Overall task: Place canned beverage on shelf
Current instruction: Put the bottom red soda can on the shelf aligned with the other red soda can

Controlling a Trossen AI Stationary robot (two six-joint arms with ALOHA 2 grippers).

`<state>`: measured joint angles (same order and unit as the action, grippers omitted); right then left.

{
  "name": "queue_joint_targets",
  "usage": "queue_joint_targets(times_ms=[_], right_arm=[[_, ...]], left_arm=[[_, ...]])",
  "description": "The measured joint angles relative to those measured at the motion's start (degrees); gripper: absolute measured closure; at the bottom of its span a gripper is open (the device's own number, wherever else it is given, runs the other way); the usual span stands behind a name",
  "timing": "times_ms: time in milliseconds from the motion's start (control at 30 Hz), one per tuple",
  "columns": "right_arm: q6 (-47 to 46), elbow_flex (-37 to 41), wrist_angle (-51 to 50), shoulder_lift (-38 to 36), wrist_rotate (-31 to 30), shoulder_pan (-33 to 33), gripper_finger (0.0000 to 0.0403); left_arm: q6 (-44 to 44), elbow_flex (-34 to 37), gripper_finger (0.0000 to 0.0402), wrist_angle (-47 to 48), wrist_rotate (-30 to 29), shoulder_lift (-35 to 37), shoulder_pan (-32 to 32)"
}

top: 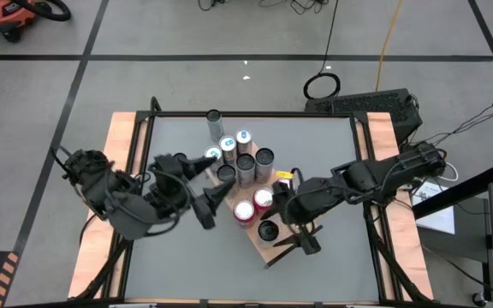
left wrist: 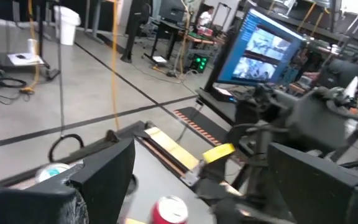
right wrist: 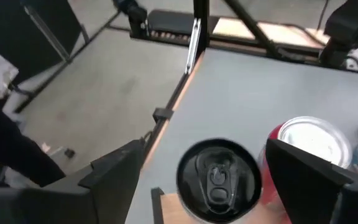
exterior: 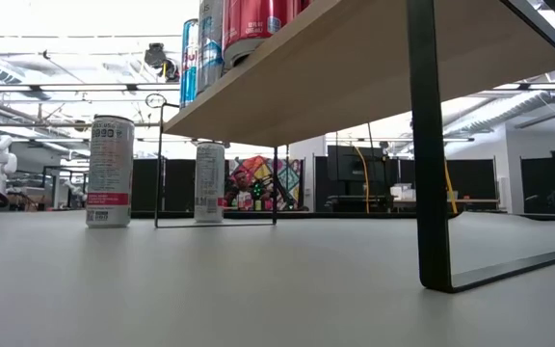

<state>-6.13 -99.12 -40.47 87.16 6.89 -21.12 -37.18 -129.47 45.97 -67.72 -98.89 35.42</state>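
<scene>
Your counter [top: 315, 171] carries the shelf [top: 268, 244], a wooden board on black legs standing diagonally near the middle, so cans get loaded from both sides. On it you have, by my count, nine cans: six dark or silver-topped at the far end, two red ones [top: 253, 205] mid-board, and one black can [top: 268, 229] nearest the free end. The count is rough, since the arms crowd that cluster. Two more cans [exterior: 110, 172] stand off the shelf on the counter, seen in the low view.

Your right hand [right wrist: 197, 180] sits directly over the black can, fingers spread wide either side and not touching it; it looks just set down and let go. Your left hand [top: 216, 198] hangs beside the shelf's near edge, also wide and holding nothing, probably waiting its turn for the next can.
</scene>
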Motion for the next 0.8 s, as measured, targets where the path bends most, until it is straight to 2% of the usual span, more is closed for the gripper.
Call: queue_joint_targets(times_ms=[100, 167, 367, 467, 633, 800], right_arm=[[-0.7, -1.42, -0.86, -0.95, -2.15, 0.0, 0.0089], [-0.7, -2.16, -1.11, -1.79, -3.83, 0.02, 0.0089], [-2.4, -3.64, -4.16, -5.87, -8.74, 0.17, 0.0089], [-3.6, -3.69, -6.68, -8.89, -12.35, 0.17, 0.0089], [-4.11, -3.69, -9.17, -14.31, -22.82, 0.44, 0.009], [-3.44, -3.69, -9.3, -19.92, -30.67, 3.24, 0.009]], left_arm=[[-1.47, -0.01, 0.0036, 3.71, -0.01, 1.76, -1.06], [-5.6, 0.0, 0.0036, 8.82, 0.04, 3.25, -1.99], [-28.17, -0.04, 0.0036, 33.36, 6.06, 5.72, -6.26], [-38.71, 0.0, 0.0036, 43.7, 11.74, 6.04, -9.13], [-38.8, 3.2, 0.0036, 43.74, 23.83, 7.02, -17.01], [-38.81, 4.02, 0.0047, 43.92, 26.82, 6.71, -23.99]])
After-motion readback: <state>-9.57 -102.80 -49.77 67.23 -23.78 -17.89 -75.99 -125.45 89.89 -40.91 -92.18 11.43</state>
